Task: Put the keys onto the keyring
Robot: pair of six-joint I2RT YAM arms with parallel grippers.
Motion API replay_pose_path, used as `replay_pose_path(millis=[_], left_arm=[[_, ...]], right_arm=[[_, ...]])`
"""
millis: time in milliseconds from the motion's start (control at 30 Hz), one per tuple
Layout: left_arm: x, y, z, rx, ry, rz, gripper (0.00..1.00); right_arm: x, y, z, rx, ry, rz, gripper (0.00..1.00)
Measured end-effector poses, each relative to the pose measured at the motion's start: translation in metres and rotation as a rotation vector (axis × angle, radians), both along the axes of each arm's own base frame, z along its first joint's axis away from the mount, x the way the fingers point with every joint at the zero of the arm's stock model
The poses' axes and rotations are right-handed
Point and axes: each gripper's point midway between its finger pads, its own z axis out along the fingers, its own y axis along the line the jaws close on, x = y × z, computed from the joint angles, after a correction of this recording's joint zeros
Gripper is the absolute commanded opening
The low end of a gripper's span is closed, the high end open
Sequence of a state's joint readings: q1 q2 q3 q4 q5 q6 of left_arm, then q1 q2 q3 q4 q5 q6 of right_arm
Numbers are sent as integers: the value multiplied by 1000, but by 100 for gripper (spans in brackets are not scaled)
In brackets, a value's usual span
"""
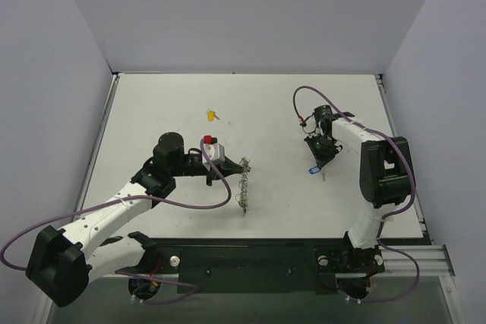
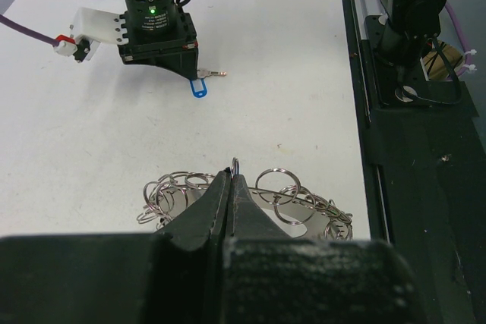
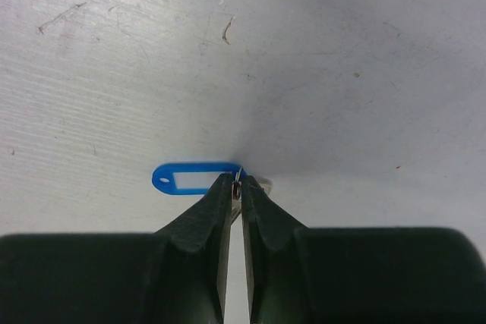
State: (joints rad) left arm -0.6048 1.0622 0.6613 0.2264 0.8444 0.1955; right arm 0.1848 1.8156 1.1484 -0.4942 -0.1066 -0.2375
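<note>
Left gripper [image 2: 231,178] is clenched, its two black fingers [image 2: 205,214] pressed together on one small wire ring at the far edge of the keyring [image 2: 262,195], a silvery tangle of linked metal loops. In the left wrist view the loops spread to both sides of the fingertips over the white table [image 2: 288,51], with one ring poking out just past the tips. From the top camera the same keyring [image 1: 244,185] shows as a narrow strip running from the gripper towards the near edge of the table; whether any of it is lifted off the surface I cannot tell

Right gripper [image 3: 236,185] is slightly open, its fingertips around the tiny metal ring at one end of the blue key [image 3: 190,178], a small key with a flat oblong blue plastic head. That head lies flat on the table and sticks out to the left of the fingers in the right wrist view; a sliver of silver metal shows just to their right. Blue key and keyring lie well apart, on opposite halves of the table

A yellow-headed key [image 1: 210,115] rests alone farther back, apart from both grippers
</note>
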Motion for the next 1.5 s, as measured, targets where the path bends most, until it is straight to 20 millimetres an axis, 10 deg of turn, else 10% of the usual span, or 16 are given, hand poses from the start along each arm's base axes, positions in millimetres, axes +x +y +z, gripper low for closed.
replay_pose_path(millis=[1500], left_arm=[[0, 0, 3, -1, -2, 0, 0]], right_arm=[[-3, -1, 4, -13, 16, 23, 8]])
